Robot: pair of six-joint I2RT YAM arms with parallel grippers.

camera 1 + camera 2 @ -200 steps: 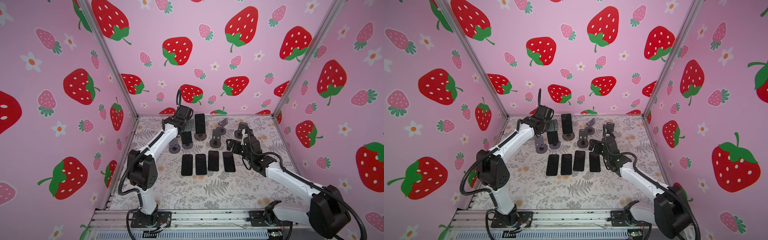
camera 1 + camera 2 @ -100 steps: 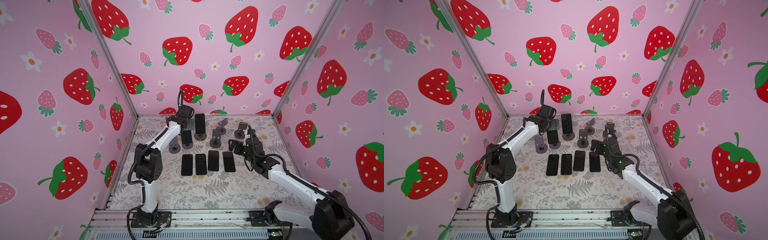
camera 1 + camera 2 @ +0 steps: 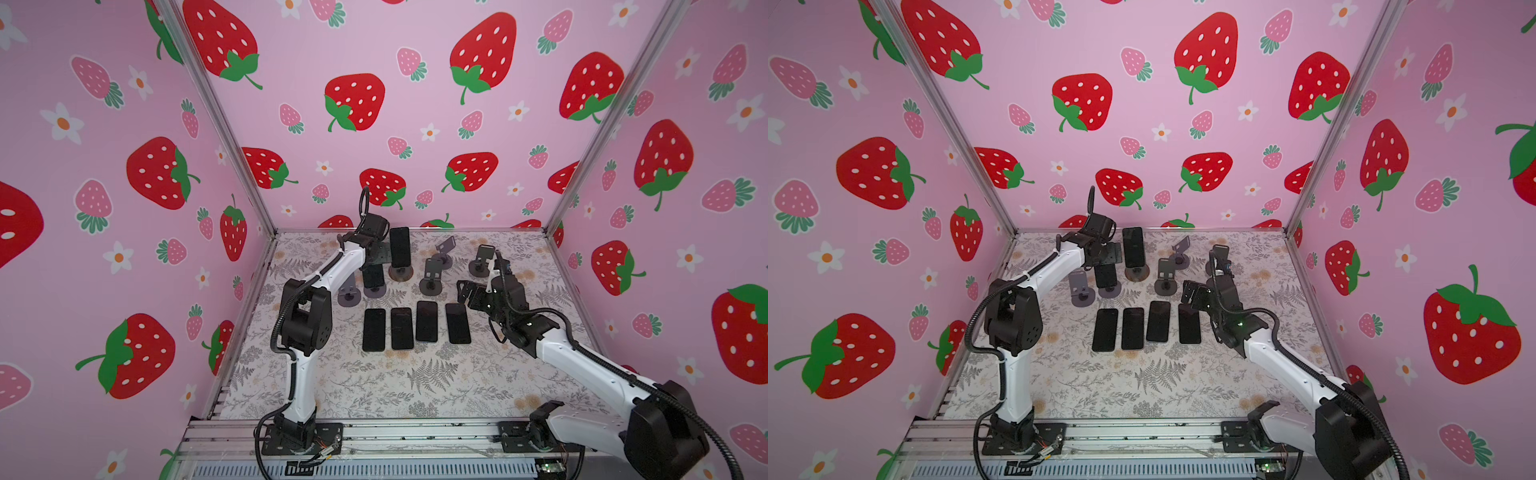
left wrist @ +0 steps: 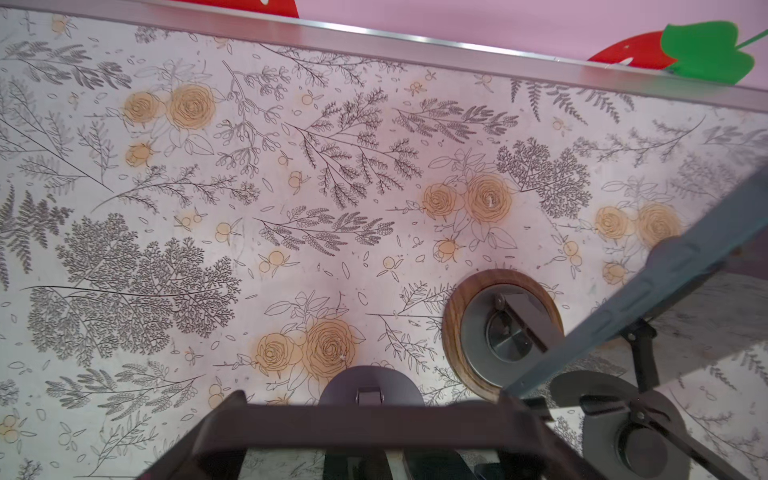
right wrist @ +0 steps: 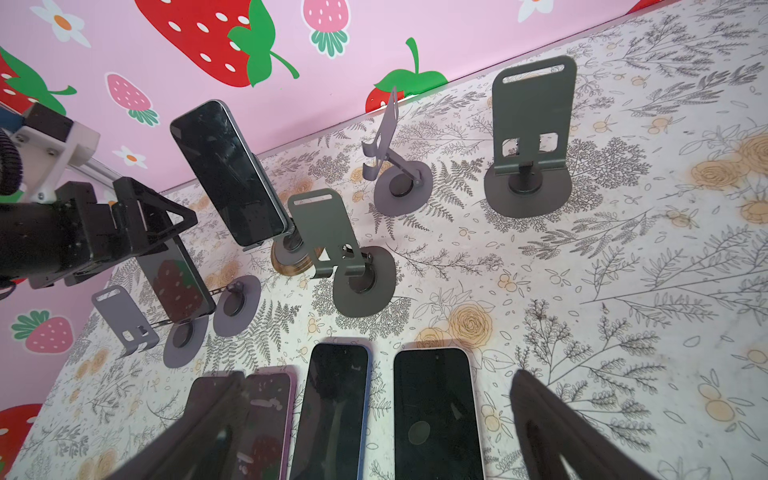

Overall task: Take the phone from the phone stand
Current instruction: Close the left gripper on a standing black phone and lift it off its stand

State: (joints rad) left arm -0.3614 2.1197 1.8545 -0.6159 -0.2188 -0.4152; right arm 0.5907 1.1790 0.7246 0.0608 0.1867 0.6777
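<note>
A dark phone [image 3: 372, 277] [image 3: 1106, 276] leans on a purple phone stand [image 3: 374, 291] at the left of the stand group. My left gripper [image 3: 376, 255] [image 3: 1108, 253] is shut on the phone's top edge [image 4: 365, 424], which spans the whole gap between its fingers [image 4: 232, 409]. The stand's round base [image 4: 370, 386] shows just past that edge. The right wrist view shows the same grip on the phone [image 5: 178, 286]. My right gripper [image 3: 467, 291] [image 5: 374, 380] hangs open and empty over the right end of a row of flat phones.
A second phone [image 3: 400, 247] stands on a wood-based stand [image 4: 503, 332] right beside the held one. Several phones [image 3: 415, 328] lie flat in a row mid-table. Empty stands [image 3: 348, 291] [image 3: 432, 276] [image 3: 444, 251] [image 3: 484, 259] sit around. The back wall rail [image 4: 415, 41] is close.
My left jaws have closed in on the phone's top edge, and that arm's elbow has swung upright. The right gripper has drifted slightly right, still open.
</note>
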